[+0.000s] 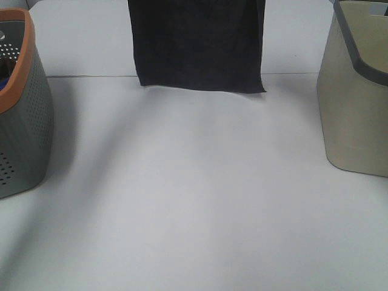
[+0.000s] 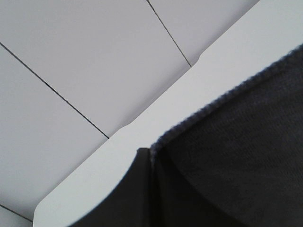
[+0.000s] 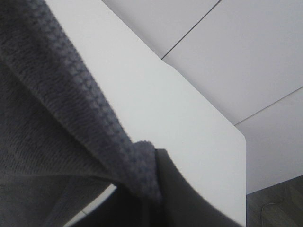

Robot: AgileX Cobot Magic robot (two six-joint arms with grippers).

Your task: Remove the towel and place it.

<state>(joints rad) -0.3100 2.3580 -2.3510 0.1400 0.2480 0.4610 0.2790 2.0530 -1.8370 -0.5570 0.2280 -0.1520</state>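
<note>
Exterior high, front to back: table (image 1: 194, 200); grey basket (image 1: 24, 127) left, beige bin (image 1: 354, 115) right; towel (image 1: 197, 42) hanging far centre, hem low. It drops straight below both arms, top edge arm to arm. Left gripper (image 2: 147, 157) and right gripper (image 3: 155, 160) each clamped on a top corner, neither nearer.

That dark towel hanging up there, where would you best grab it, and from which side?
By the stitched hem at its two upper corners, one from each outer side. Held so, the towel hangs flat and spread, not bunched. The left gripper and right gripper are each shut on a hem corner.
</note>
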